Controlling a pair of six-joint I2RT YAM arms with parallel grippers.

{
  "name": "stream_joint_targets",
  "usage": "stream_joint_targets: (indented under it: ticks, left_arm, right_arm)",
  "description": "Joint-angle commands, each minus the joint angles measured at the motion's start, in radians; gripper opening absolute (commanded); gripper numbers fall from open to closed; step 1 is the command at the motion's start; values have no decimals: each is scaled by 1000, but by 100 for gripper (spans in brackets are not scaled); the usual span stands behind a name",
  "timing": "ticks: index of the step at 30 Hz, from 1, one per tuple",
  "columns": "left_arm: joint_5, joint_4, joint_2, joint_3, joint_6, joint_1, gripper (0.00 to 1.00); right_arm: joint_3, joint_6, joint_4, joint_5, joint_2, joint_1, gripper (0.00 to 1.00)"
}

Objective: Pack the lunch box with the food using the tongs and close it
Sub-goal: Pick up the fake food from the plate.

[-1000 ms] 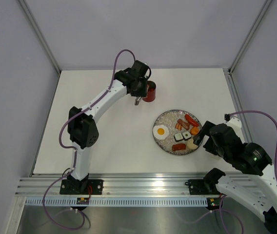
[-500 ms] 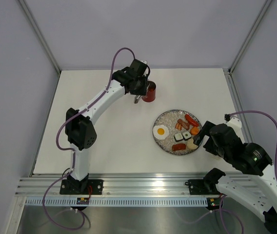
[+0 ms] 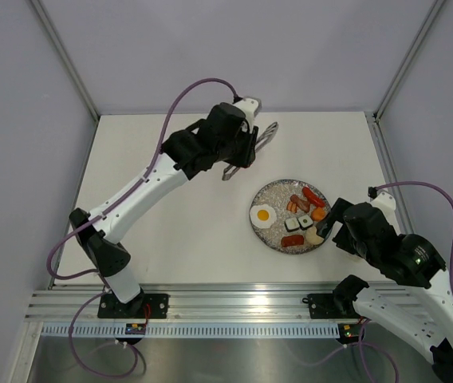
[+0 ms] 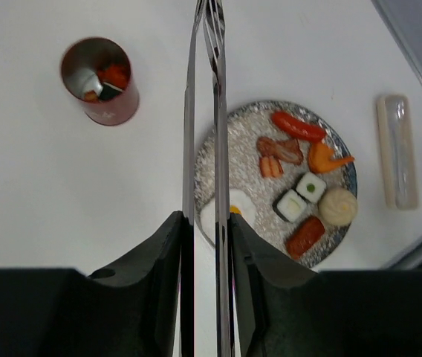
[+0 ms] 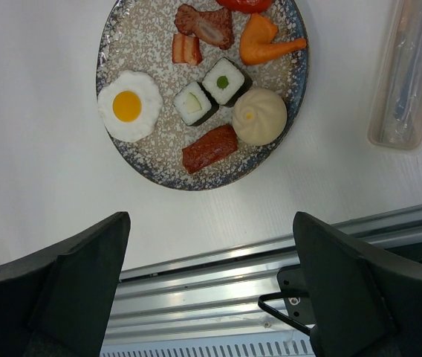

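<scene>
My left gripper (image 4: 205, 223) is shut on the silver tongs (image 4: 212, 111), which run straight up its view with both arms nearly together. The red lunch box (image 4: 99, 80) stands open at the upper left of the tongs and holds a few pieces; in the top view the left arm hides it. The food lies on the speckled plate (image 5: 151, 44): fried egg (image 5: 128, 105), two sushi rolls (image 5: 195, 103), bun (image 5: 259, 115), sausage (image 5: 209, 147), chicken wing. My right gripper (image 5: 211, 253) hangs open at the plate's right edge, holding nothing.
A clear oblong case (image 5: 411, 74) lies on the table right of the plate. The aluminium rail (image 3: 226, 307) runs along the near edge. Grey walls enclose the white table (image 3: 171, 223) on three sides.
The left arm has stretched out and risen from beside the lunch box, carrying the tongs toward the plate, and now covers the box in the top view. The right arm has not moved.
</scene>
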Motion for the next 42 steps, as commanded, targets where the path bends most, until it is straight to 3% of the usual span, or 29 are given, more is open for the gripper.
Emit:
stream_joint_targets:
  ticks: [1, 6, 14, 25, 42]
  left_arm:
    - [57, -11, -8, -89, 47, -69, 33]
    - [113, 18, -18, -207, 15, -157, 37]
    - [221, 127, 11, -336, -79, -201, 40]
    - [65, 121, 76, -309, -188, -252, 51]
    - [-66, 92, 203, -225, -240, -284, 52]
  right_arm:
    - [27, 21, 2, 27, -9, 8, 99]
    - [33, 20, -12, 31, -8, 6, 99]
    - [35, 21, -4, 28, -12, 8, 99]
    - [46, 9, 2, 24, -14, 6, 99]
    - [50, 1, -15, 22, -32, 8, 99]
